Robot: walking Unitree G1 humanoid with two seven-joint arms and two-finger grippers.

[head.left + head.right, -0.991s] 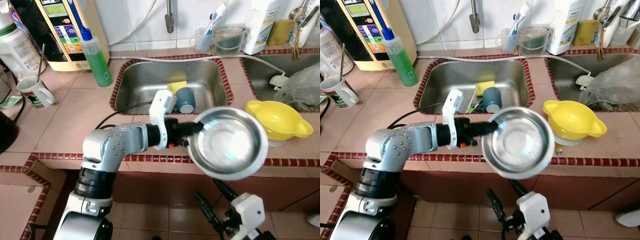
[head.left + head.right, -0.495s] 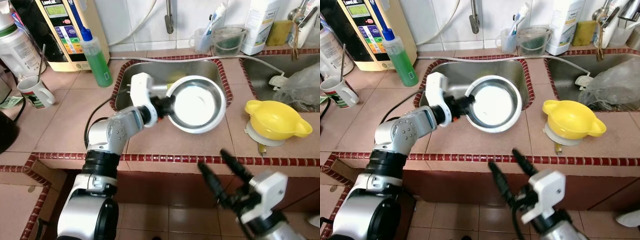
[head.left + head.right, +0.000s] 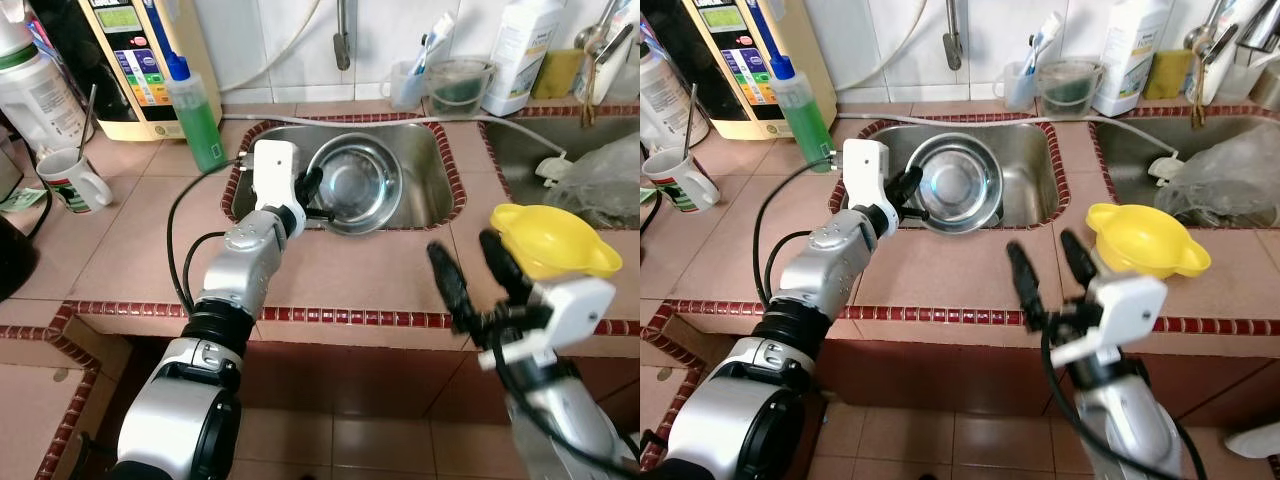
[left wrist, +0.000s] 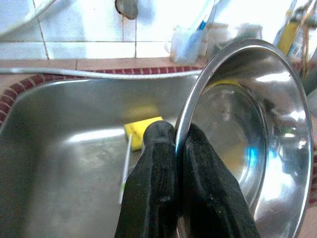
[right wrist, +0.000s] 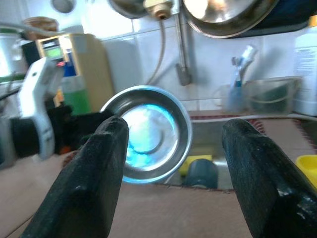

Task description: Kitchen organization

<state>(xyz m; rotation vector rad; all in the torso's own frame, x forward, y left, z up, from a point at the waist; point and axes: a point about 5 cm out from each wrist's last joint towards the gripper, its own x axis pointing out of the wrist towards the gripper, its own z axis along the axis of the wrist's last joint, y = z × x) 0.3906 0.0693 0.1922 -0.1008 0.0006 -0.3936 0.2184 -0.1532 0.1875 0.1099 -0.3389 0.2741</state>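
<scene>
Home kitchen: stainless steel sink (image 3: 420, 180) set in a pink tiled counter (image 3: 130, 240), white tiled wall (image 3: 280, 40).

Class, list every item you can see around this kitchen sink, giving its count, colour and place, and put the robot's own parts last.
Steel bowl: one, silver, tilted over the left sink, held by its rim.
Left sink: one, steel, centre of the counter.
Sponge: one, yellow, on the sink floor.
Soap bottle: one, green with blue cap, left of the sink.
Mug: one, white, far left on the counter.
Two-handled bowl: one, yellow, counter right of the sink.
Plastic bag: one, clear, in the right basin.
Toothbrush cup: one, white, behind the sink.
Left gripper: black, shut on the bowl rim.
Right gripper: black, open, above the counter's front edge.
</scene>
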